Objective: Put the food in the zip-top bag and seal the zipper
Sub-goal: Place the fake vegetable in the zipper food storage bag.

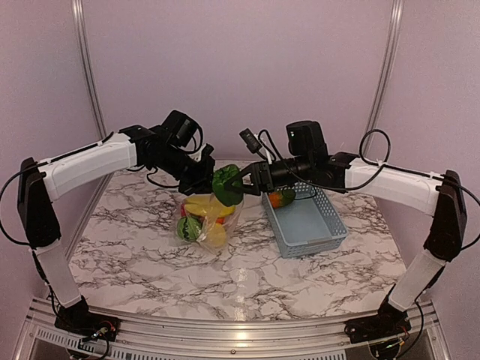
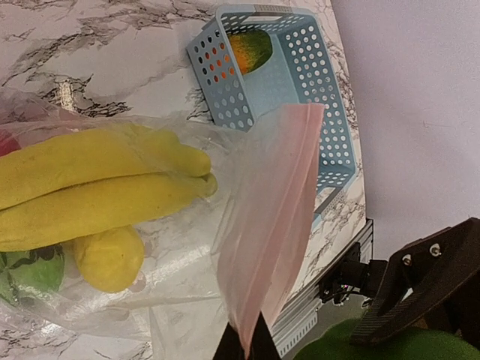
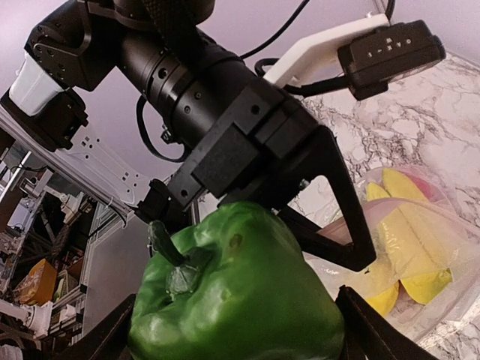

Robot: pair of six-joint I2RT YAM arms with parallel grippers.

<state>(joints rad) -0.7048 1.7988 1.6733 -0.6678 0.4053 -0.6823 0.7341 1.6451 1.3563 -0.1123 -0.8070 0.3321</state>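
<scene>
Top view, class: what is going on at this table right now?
The left pincer holds the mouth edge of the clear bag lifted. The right pincer grips a green pepper beside that mouth, not yet inside. Bananas and a striped melon already lie in the bag; one orange-green fruit sits in the blue basket.

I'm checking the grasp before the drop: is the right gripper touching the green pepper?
Touching. The right wrist view shows the green pepper wedged in the right gripper, its sides pressed against both fingers.
</scene>
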